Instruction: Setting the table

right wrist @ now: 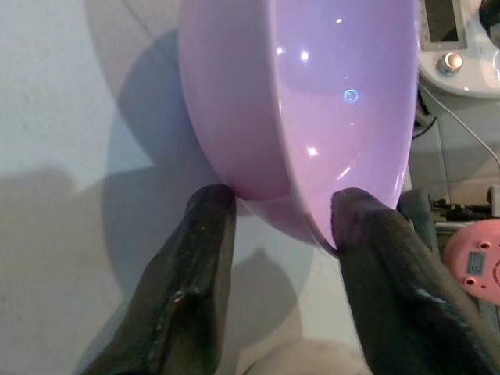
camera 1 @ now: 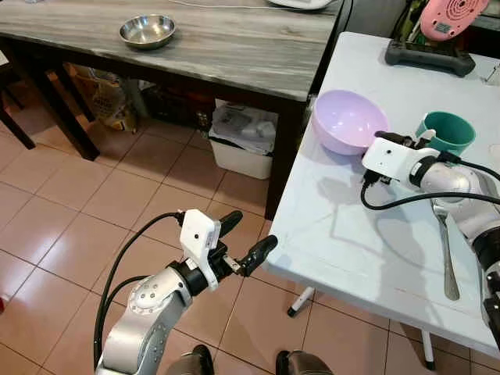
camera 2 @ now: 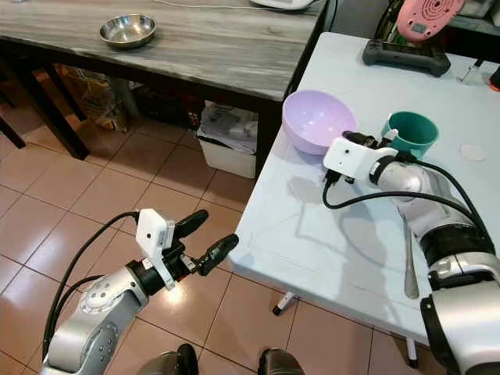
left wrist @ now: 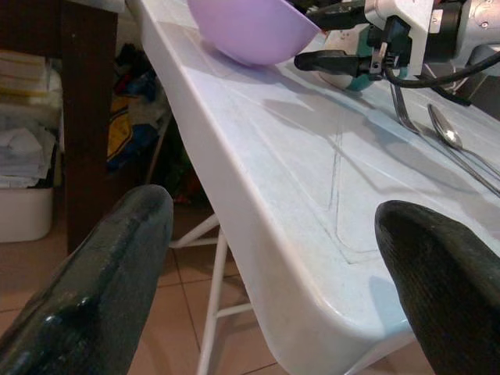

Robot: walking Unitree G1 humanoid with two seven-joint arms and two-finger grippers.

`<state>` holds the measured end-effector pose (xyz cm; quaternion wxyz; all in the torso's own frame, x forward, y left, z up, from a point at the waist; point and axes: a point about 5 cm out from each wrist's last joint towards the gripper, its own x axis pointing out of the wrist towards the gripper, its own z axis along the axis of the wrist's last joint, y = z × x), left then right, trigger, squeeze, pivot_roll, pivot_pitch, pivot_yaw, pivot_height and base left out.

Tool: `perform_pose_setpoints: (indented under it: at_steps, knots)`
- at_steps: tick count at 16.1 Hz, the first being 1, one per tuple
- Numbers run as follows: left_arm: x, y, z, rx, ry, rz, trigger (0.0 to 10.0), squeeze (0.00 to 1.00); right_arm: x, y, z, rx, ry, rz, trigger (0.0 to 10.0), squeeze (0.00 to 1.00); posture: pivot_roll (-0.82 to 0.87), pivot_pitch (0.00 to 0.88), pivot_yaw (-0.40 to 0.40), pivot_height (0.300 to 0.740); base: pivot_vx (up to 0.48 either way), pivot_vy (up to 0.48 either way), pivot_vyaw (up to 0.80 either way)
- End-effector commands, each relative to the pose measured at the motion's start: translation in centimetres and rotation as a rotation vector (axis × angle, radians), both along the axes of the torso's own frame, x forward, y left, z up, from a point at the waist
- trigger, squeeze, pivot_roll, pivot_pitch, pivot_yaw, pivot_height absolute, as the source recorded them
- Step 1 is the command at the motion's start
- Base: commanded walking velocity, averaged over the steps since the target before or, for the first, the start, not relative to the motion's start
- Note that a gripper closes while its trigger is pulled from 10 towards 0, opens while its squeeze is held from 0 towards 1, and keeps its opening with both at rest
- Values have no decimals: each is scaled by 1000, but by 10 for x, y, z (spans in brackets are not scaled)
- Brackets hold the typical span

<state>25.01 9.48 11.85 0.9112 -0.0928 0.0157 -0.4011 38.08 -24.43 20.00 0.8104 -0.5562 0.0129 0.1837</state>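
A purple bowl sits near the left edge of the white folding table. My right gripper is at the bowl's right side. In the right wrist view its two black fingers pinch the bowl's rim, one on the outer wall and one inside. A teal cup stands just behind that gripper. A spoon lies on the table under my right forearm, and the left wrist view shows a fork beside it. My left gripper hangs open over the floor, off the table's left edge.
A wooden table at the back left carries a steel bowl. Under it stand a white bin and bags. A black device with a pink gadget sits at the white table's far end. Tiled floor lies to the left.
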Motion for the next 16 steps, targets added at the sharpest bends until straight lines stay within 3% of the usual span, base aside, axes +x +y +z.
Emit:
perform_pose_setpoints:
  at_steps: [1, 12, 16]
  knots:
    - [-2, -1, 0, 18, 2, -13, 10000, 0, 1, -2, 3, -16, -10, 2, 0, 0, -192, 206, 26, 740, 0, 0, 0]
    - [1, 0, 3, 15, -14, -18, 10000, 0, 0, -3, 2, -30, -52, 17, 0, 0, -187, 197, 34, 740, 0, 0, 0]
    - [3, 2, 3, 27, -23, -2, 10000, 0, 0, 4, 4, -16, -83, 53, 0, 0, -180, 191, 34, 740, 0, 0, 0]
